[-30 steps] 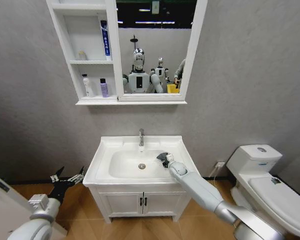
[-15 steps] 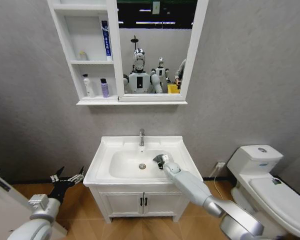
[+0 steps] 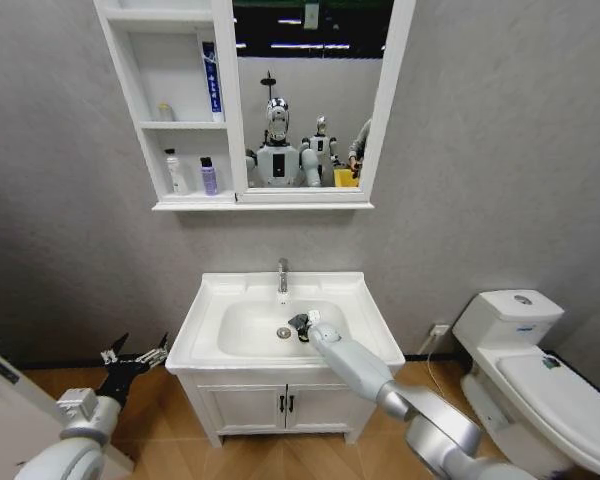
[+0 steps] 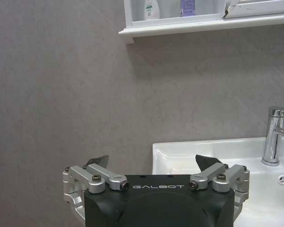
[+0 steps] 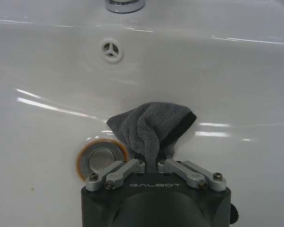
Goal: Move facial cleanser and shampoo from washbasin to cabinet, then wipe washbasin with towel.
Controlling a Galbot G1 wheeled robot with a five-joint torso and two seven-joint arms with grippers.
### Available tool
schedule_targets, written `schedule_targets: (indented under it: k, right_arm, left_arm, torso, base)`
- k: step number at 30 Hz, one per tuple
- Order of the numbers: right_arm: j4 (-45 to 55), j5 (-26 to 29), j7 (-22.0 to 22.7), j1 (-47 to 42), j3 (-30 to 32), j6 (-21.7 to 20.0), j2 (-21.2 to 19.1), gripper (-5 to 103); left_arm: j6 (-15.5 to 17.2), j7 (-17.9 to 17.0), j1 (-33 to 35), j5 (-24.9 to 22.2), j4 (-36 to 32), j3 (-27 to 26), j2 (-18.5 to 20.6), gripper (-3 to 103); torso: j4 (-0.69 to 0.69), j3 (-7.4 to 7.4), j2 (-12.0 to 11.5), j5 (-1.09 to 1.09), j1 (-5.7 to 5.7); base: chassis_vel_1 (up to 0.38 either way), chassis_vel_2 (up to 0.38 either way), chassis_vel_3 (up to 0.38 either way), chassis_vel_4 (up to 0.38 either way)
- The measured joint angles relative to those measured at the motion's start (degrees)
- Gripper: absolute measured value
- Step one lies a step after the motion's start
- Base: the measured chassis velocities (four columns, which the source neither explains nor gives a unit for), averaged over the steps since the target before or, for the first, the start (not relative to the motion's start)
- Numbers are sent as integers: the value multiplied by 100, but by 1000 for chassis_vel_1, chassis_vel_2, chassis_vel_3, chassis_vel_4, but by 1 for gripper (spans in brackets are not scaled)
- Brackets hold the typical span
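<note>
My right gripper (image 3: 300,325) is down in the bowl of the washbasin (image 3: 210,300), shut on the dark grey towel (image 3: 298,323). In the right wrist view the towel (image 5: 151,126) hangs bunched from the gripper (image 5: 151,164) and lies on the white bowl just beside the metal drain (image 5: 102,158). A white bottle (image 3: 175,172) and a purple bottle (image 3: 208,176) stand in the lowest niche of the cabinet (image 3: 225,100); I cannot tell which is the facial cleanser and which the shampoo. My left gripper (image 3: 132,362) hangs open, parked left of the vanity.
The chrome faucet (image 3: 282,274) rises behind the bowl, close to my right arm. A blue tube (image 3: 211,78) stands in the middle niche. A white toilet (image 3: 525,365) stands to the right. The left wrist view shows the washbasin's rim (image 4: 180,150) and the grey wall.
My right gripper has dragged the towel leftward across the bowl, from near its right rim to beside the drain. The left arm has not moved.
</note>
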Motion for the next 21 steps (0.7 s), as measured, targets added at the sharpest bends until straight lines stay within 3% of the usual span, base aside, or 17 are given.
schedule_targets:
  k: [6, 11, 15, 21]
  right_arm:
    - [-366, -47, -105, 109, -33, 189, 351, 7]
    - [-630, -63, -462, 257, -83, 341, 757, 7]
    - [-630, -72, -600, 298, -104, 420, 856, 7]
    - [-527, 9, -1182, 299, -171, 978, 906, 7]
  left_arm:
    - [0, 0, 0, 0, 0, 0, 0, 100]
    - [0, 0, 0, 0, 0, 0, 0, 100]
    - [0, 0, 0, 0, 0, 0, 0, 100]
    - [0, 0, 0, 0, 0, 0, 0, 100]
  torso:
    - [0, 2, -2, 1, 1]
    - [2, 4, -4, 2, 3]
    - [5, 5, -4, 3, 3]
    - [4, 3, -4, 3, 3]
  base:
    - [0, 0, 0, 0]
    - [0, 0, 0, 0]
    - [0, 0, 0, 0]
    - [0, 0, 0, 0]
